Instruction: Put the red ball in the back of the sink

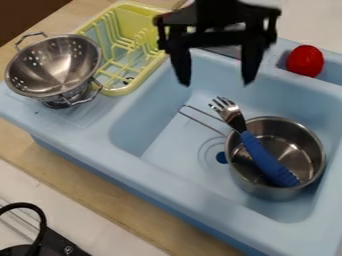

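Note:
My gripper hangs at the top of the view over the back edge of the blue sink, open, its two fingers pointing down with nothing between them. To its right, the red ball rests in a shallow recess along the sink unit's back rim, near the right edge of the view. The ball and the gripper are apart.
Inside the basin stands a metal pot at the right, with a blue-handled fork leaning in it. A metal colander and a yellow dish rack stand at the left. A black cable curves at lower left.

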